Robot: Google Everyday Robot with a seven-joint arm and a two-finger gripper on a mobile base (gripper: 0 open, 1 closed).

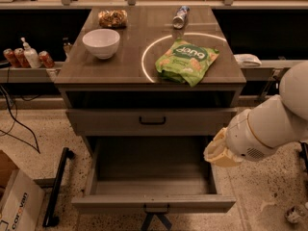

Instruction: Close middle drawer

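The middle drawer (pixel 153 202) is grey-brown wood and stands pulled far out of the cabinet, its deep box empty. Its small black bar handle (pixel 156 209) is on the near front. Above it is the wider-fronted drawer (pixel 110 121) with a like handle (pixel 152 121), almost flush with the cabinet. My white arm (pixel 269 126) reaches in from the right. My gripper end (pixel 217 152), a tan piece, hangs just above the open drawer's right side wall, near its back.
On the cabinet top (pixel 130 47) are a white bowl (pixel 101 42), a green chip bag (pixel 186 60), a snack bag (pixel 112 18) and a can (pixel 180 16). A cardboard box (pixel 17 201) and a black bar (pixel 57 186) lie on the floor at the left.
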